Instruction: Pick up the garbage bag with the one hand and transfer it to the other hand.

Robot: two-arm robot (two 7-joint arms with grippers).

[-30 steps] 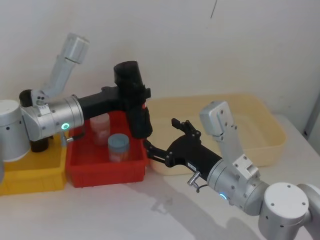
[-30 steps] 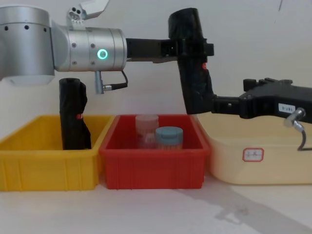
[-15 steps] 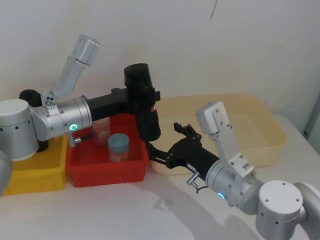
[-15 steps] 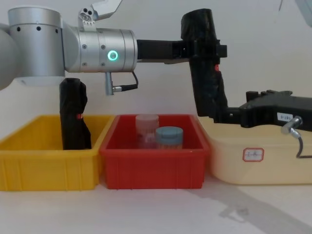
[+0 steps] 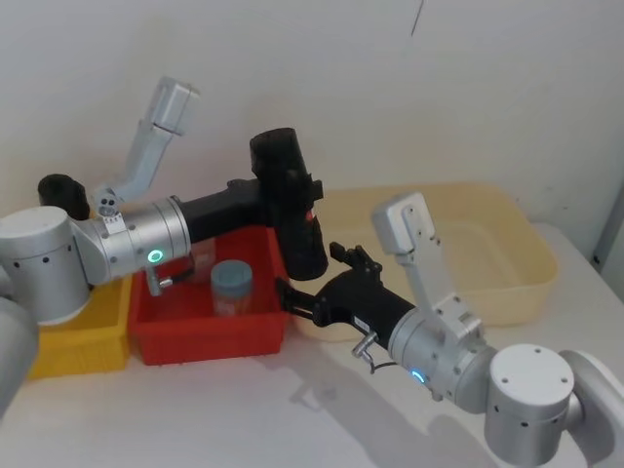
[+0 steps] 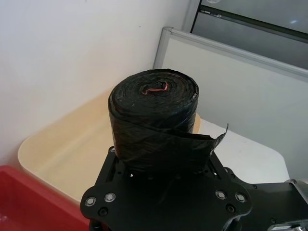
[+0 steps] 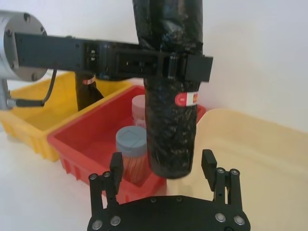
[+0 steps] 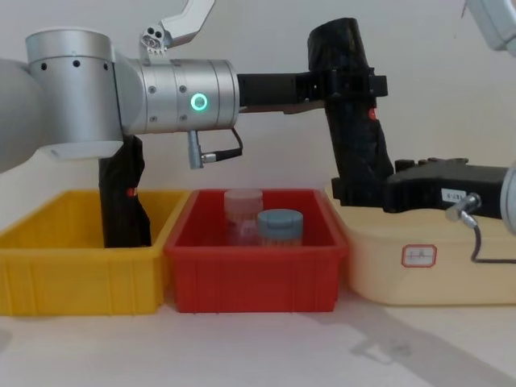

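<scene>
Chest view: we see the garbage bag held upright in the air, above where the red bin meets the cream tray, touching neither.
Left gripper: its fingers are clamped across the roll's upper part, just above the red mark. We judge this high grip leaves the lower half bare for the other arm.
Right gripper: it reaches in from the right at the roll's lower end. In the right wrist view its fingers stand apart, one on each side of the roll's foot, with a gap at both.
Why upright: we think a vertical roll lets the receiver close squarely across its width.
Step in hand: the hand-over, with the giver holding and the receiver not yet closed.
Next move: we would want the right fingers firmly closed before the left lets go, since crinkled plastic may slip.
Bystanders: a second black roll stands in the yellow bin, and two jars sit in the red bin, below the exchange.
</scene>
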